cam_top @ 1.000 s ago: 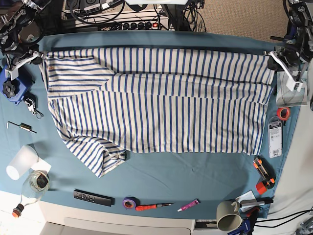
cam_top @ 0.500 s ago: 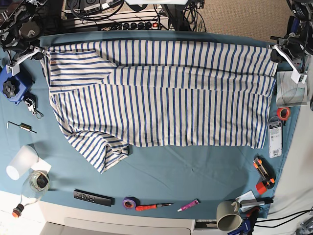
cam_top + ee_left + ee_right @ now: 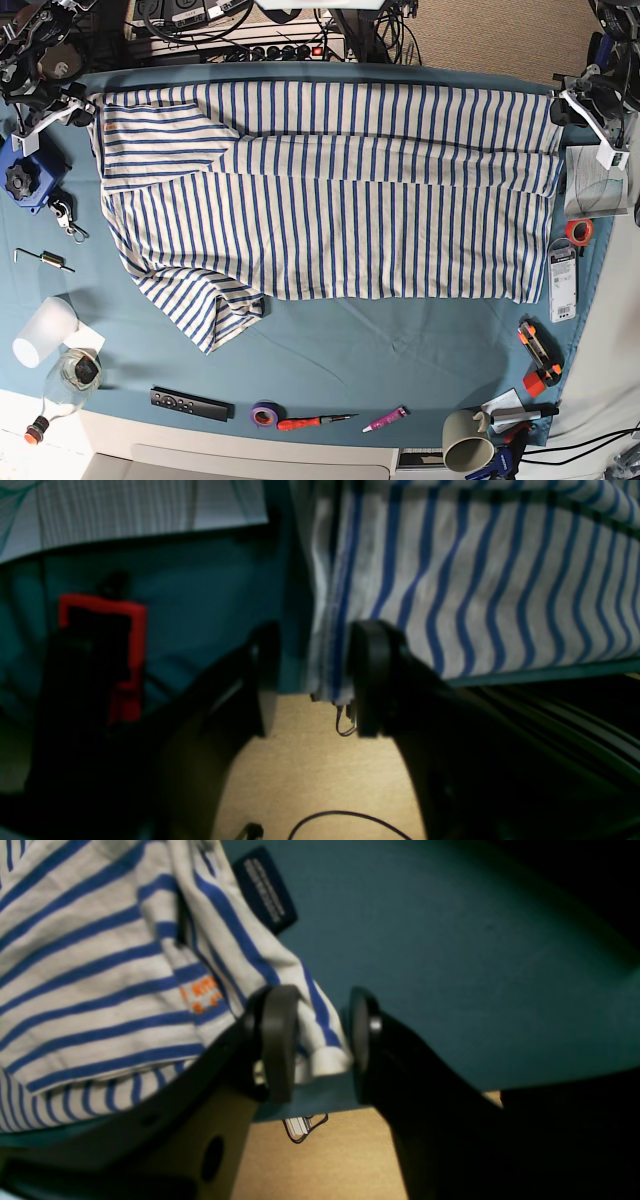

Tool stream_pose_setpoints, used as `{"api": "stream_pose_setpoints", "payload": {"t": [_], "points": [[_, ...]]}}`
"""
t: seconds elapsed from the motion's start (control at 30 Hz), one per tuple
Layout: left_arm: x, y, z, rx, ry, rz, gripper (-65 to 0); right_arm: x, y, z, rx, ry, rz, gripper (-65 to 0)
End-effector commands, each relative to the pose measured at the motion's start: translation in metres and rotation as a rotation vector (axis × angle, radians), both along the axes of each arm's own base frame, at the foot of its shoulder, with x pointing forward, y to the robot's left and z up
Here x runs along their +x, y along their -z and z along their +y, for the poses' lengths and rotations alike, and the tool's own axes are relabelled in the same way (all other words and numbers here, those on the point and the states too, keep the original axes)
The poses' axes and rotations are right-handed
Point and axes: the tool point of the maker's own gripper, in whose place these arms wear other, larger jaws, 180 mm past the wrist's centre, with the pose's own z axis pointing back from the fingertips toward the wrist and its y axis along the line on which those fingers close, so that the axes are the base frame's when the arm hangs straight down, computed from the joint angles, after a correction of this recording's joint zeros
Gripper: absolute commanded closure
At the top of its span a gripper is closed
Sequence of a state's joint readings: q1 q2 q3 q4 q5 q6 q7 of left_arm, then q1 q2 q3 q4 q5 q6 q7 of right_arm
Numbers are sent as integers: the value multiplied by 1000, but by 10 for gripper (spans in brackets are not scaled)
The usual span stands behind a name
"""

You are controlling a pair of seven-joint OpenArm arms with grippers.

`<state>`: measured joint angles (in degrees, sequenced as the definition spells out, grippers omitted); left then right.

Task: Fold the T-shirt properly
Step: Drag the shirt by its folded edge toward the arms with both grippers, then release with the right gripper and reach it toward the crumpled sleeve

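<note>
On the left of the base view my right gripper (image 3: 85,108) sits at the far corner of the T-shirt (image 3: 330,190). Its wrist view shows the jaws parted, the rolled striped edge lying loose between them; one pad (image 3: 277,1040) touches the cloth but nothing is pinched. Beside that corner a sleeve is folded in across the body, and a second sleeve bunches at the lower left edge, not yet tucked.

The T-shirt lies spread flat across the blue table (image 3: 400,350), its far edge doubled over into a long band along the table's back. I judge that as one lengthwise fold laid down; the near half, the loose sleeve and the crosswise folds all remain.

On the right my left gripper (image 3: 562,110) stands at the other far corner, jaws spread as well. The hem (image 3: 325,630) hangs between them, resting against one pad (image 3: 370,675), released rather than gripped.
</note>
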<state>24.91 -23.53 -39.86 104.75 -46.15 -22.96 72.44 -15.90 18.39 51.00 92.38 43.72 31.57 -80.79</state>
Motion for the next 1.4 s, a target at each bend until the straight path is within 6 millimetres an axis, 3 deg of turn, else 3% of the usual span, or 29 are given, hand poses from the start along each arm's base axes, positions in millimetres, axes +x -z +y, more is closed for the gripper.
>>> {"api": "stream_pose_setpoints", "payload": {"t": [0.0,0.2,0.4,0.7,0.77,0.9,1.27,1.37], "points": [[6,-10,4,20,12,-31,-250,10,-18,-9,-34,-17,-51,-185],[20,-33,-4,57,58,-112,-250,26,-49,-18,-75,-59,-128,-185],[56,-74,-12,110,90,-352,-250,43,-86,-27,-168,-82,-209,-185],[84,-95,-11,105,45,-459,-249,109,-142,-38,-269,-36,-483,-185],[90,-98,-15,90,35,-481,-249,122,-140,-37,-298,-46,-474,-185],[96,-98,-26,66,52,-493,-249,160,-124,-13,-305,-142,-441,-185],[94,-72,-63,56,151,-424,-249,277,-109,34,-295,-227,-449,-185],[95,-67,-68,86,178,-415,-249,300,-99,35,-329,-209,-407,-185]]}}
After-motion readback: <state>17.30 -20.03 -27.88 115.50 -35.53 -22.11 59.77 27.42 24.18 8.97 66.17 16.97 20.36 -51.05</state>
